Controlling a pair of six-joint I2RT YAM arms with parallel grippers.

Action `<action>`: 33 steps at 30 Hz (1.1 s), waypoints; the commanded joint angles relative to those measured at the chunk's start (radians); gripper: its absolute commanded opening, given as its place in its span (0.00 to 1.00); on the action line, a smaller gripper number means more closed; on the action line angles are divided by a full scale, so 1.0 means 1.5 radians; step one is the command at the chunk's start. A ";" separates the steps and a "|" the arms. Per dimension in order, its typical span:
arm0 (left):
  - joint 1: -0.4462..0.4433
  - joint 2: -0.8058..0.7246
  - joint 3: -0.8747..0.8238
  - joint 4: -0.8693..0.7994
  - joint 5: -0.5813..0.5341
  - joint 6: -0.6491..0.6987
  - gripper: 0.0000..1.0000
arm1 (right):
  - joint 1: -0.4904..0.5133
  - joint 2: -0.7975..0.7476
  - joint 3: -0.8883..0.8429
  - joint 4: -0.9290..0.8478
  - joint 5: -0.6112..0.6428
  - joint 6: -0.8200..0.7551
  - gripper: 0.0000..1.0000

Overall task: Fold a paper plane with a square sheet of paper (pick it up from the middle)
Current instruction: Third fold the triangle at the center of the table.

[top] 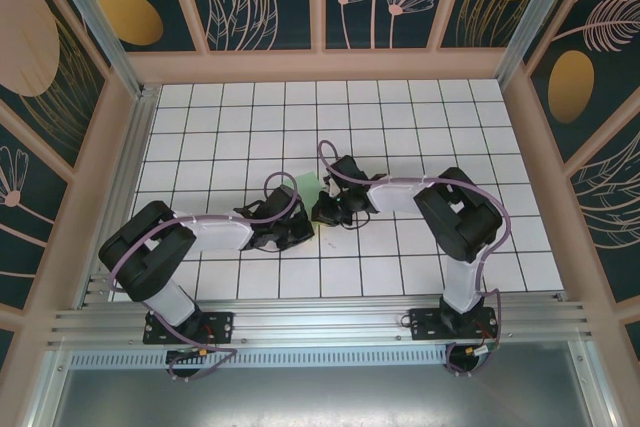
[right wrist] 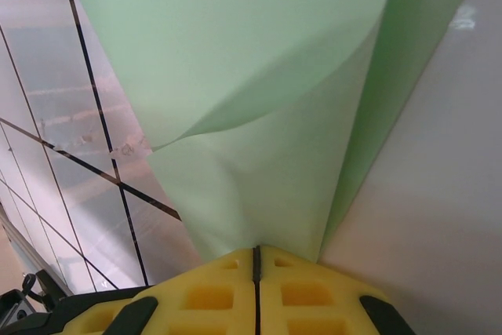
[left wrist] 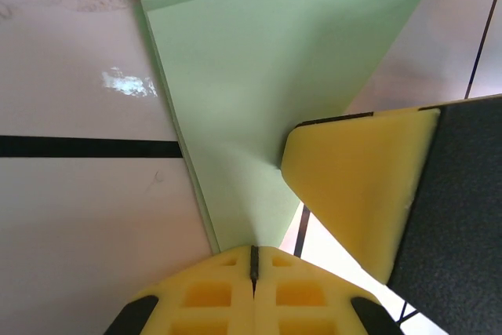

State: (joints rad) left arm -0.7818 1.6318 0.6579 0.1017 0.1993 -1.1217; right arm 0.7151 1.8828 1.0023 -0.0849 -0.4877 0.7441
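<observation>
Top external view: the left claw (top: 295, 230) and right claw (top: 326, 209) meet tip to tip near the middle of the tiled worktop (top: 400, 117). A small patch of green paper (top: 305, 184) shows just beyond the left claw and right beside the right claw. The rest of the paper is hidden under the two wrists.

From the left wrist, the left claw is clenched, its two yellow fingers (left wrist: 204, 296) pressed together with only a thin seam between them. The paper's narrow end comes out of that seam, so the claw is grasping the paper. Ahead of the claw the paper widens into a long wedge, lying low over the tiles. A fold line runs across it at the far end, with a second layer showing along its left edge (at least two layers, though how many in all I cannot tell). Just ahead and to the right of this claw, another yellow pad (left wrist: 353, 186) on a black backing touches the paper's right edge.

From the right wrist, the right claw is likewise clenched and grasping the paper, which rises out of its closed seam. Ahead of this claw the paper spreads wide. One layer curls over in a soft curve to the left, and a straighter flap stands along the right side.
</observation>
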 commanded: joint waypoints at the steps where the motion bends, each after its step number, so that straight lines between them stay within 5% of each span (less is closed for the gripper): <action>1: -0.003 0.045 -0.029 -0.135 -0.056 0.026 0.00 | -0.021 0.025 0.029 -0.017 0.025 -0.024 0.09; 33: -0.008 0.051 -0.031 -0.173 -0.060 0.049 0.00 | -0.140 0.130 0.177 -0.035 0.060 -0.160 0.08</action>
State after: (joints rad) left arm -0.7887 1.6428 0.6712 0.1013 0.1585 -1.0733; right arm 0.5526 2.0392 1.2205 -0.1471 -0.5312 0.5472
